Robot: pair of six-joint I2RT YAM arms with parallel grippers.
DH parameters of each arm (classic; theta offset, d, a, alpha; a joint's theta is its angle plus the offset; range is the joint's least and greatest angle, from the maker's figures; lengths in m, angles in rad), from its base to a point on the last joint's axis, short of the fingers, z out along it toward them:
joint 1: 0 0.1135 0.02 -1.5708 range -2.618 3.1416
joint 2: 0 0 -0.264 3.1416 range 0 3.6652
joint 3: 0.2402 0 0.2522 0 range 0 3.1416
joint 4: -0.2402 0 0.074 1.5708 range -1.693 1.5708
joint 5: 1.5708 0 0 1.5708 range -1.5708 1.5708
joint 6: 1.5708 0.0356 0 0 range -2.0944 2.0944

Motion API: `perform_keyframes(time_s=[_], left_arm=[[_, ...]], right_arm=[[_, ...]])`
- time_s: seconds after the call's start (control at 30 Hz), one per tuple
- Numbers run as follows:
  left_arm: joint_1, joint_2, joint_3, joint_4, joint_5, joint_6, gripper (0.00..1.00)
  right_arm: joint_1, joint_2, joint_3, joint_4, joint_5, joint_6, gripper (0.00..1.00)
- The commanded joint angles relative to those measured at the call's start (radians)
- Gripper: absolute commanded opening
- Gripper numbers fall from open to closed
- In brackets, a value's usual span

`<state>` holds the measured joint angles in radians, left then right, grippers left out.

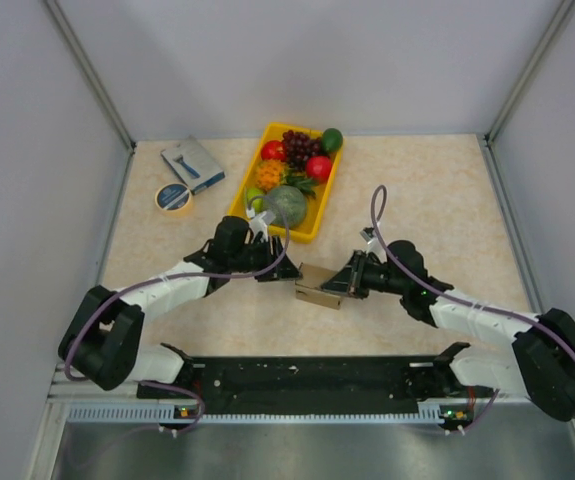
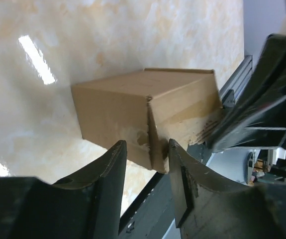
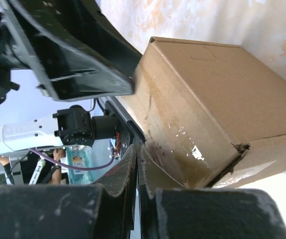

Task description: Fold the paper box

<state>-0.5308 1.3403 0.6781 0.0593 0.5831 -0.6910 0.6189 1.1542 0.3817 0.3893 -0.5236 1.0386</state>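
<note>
The paper box (image 1: 317, 285) is a brown cardboard box standing folded on the table between both arms. In the left wrist view the paper box (image 2: 118, 109) shows a side flap edge at its near corner, and my left gripper (image 2: 145, 147) is open with that edge between its fingertips, close to the right finger. My left gripper (image 1: 272, 272) sits at the box's left side. My right gripper (image 1: 342, 285) is at its right side. In the right wrist view my right gripper (image 3: 138, 147) is shut with nothing in it, its tips against the side of the paper box (image 3: 217, 94).
A yellow tray (image 1: 307, 235) of fruit stands just behind the left gripper. A tape roll (image 1: 173, 198) and a blue-grey packet (image 1: 193, 163) lie at the back left. The black base rail (image 1: 297, 375) runs along the near edge. Grey walls enclose the table.
</note>
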Motion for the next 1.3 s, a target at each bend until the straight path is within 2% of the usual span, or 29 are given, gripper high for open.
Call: perform_keyframes(time_s=[0.0,0.1,0.3,0.43,0.6,0.7,0.77,0.9,1.17,1.27], left_arm=[[0.003,0.026,-0.051,0.096,0.031,-0.001,0.40],[0.002,0.031,-0.086,0.141,0.043,-0.010,0.33],[0.000,0.019,-0.107,0.140,0.026,-0.004,0.31],[0.002,0.020,-0.104,0.128,0.020,0.008,0.31],[0.002,0.025,-0.103,0.125,0.021,0.015,0.30],[0.002,0.020,-0.098,0.117,0.012,0.019,0.30],[0.002,0.022,-0.095,0.116,0.012,0.019,0.29],[0.002,0.017,-0.092,0.102,0.009,0.025,0.29],[0.000,0.016,-0.101,0.091,0.003,0.038,0.27],[0.000,0.000,-0.109,0.091,-0.003,0.041,0.27]], right_arm=[[-0.015,-0.045,0.077,-0.036,-0.018,-0.045,0.00],[-0.033,-0.060,0.105,-0.050,-0.039,-0.043,0.00],[-0.044,-0.094,0.122,-0.086,-0.041,-0.061,0.00],[-0.077,-0.079,0.011,0.066,-0.070,-0.028,0.00],[-0.087,-0.033,-0.076,0.138,-0.093,-0.022,0.00],[-0.087,-0.053,-0.069,0.047,-0.089,-0.072,0.00],[-0.087,-0.120,-0.014,-0.112,-0.055,-0.136,0.00],[-0.087,-0.215,0.065,-0.254,-0.029,-0.189,0.00],[-0.088,-0.180,-0.027,-0.138,-0.053,-0.172,0.00],[-0.090,-0.175,-0.041,-0.179,-0.016,-0.219,0.00]])
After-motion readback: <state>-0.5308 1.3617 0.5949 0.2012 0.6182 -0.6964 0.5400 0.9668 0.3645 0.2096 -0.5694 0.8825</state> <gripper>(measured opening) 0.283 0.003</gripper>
